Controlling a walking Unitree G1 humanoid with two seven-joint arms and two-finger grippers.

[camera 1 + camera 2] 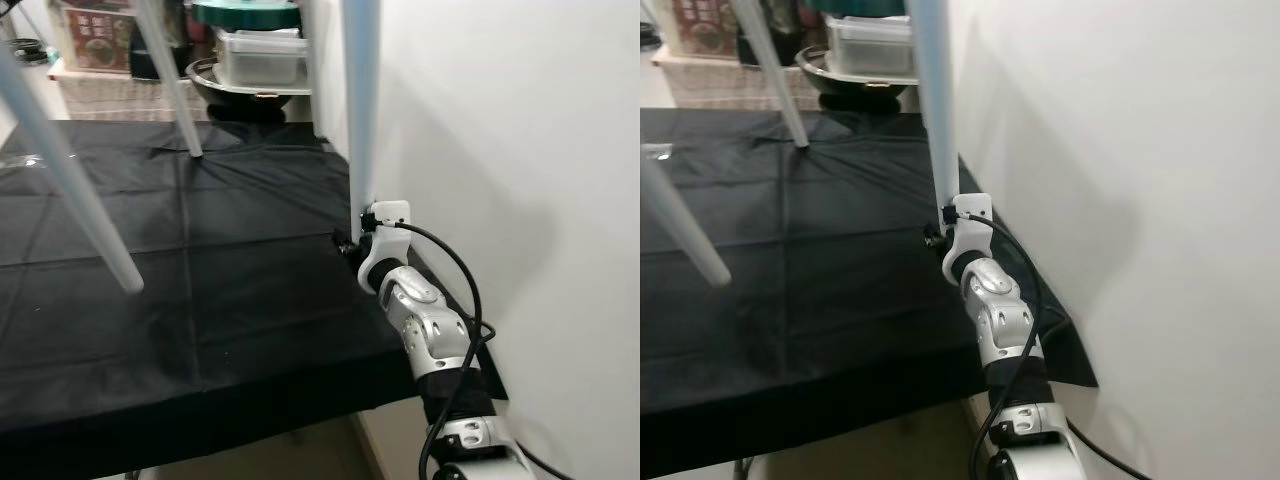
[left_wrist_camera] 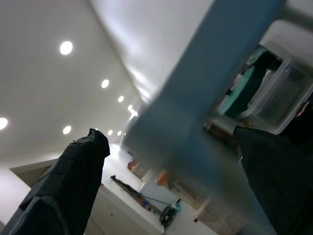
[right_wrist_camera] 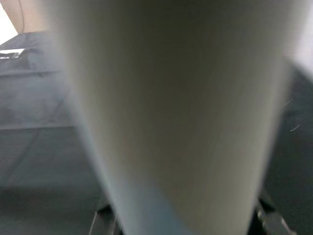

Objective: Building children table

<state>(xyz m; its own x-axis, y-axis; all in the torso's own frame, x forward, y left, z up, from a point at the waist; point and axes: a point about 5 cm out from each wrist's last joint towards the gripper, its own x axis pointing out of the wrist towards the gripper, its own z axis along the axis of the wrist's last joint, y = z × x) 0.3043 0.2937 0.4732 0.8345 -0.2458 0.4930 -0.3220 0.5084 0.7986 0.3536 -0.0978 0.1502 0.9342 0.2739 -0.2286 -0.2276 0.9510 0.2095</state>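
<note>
A children's table with pale blue legs stands over a black cloth [image 1: 200,300]. Its right leg [image 1: 360,120] comes down beside the white wall. My right gripper [image 1: 352,243] is at this leg's foot, a dark fingertip showing beside the white wrist. In the right wrist view the leg [image 3: 171,112] lies close between the dark fingertips [image 3: 268,218], which are shut on it. A front left leg [image 1: 75,180] and a far leg [image 1: 170,90] slant down to the cloth. My left gripper [image 2: 171,161] points up at the ceiling, its fingers [image 2: 68,191] spread around a blurred blue table part [image 2: 195,112].
The white wall [image 1: 500,150] runs close along the right side. At the back stand a clear plastic box [image 1: 262,55] on a metal bowl [image 1: 240,85], and a low shelf [image 1: 95,40]. The cloth's front edge [image 1: 200,415] hangs over bare floor.
</note>
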